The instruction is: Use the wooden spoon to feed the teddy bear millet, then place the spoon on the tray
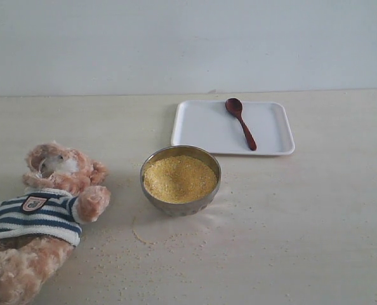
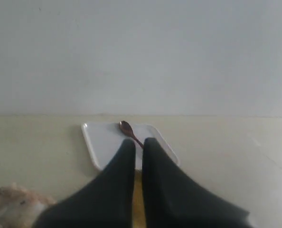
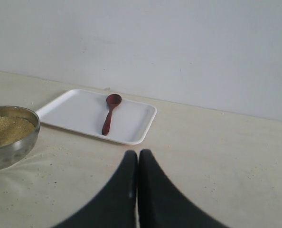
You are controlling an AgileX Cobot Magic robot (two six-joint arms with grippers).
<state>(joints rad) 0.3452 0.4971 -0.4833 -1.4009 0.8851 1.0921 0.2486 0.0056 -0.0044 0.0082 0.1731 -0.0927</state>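
The wooden spoon (image 1: 241, 123) lies on the white tray (image 1: 201, 127) at the back of the table, its bowl toward the wall. The steel bowl (image 1: 180, 204) heaped with millet (image 1: 179, 179) stands in front of the tray. At the left lies the teddy bear (image 1: 39, 216) in its striped shirt. Neither gripper shows in the exterior view. My left gripper (image 2: 137, 143) is shut and empty, with the spoon (image 2: 127, 129) and tray (image 2: 98, 147) beyond it. My right gripper (image 3: 138, 154) is shut and empty over bare table, short of the tray (image 3: 131, 118) and spoon (image 3: 109, 114).
Scattered millet specks (image 1: 157, 244) dot the table in front of the bowl and near the bear. A plain pale wall (image 1: 188, 44) backs the table. The steel bowl (image 3: 8, 147) sits to one side of the right gripper.
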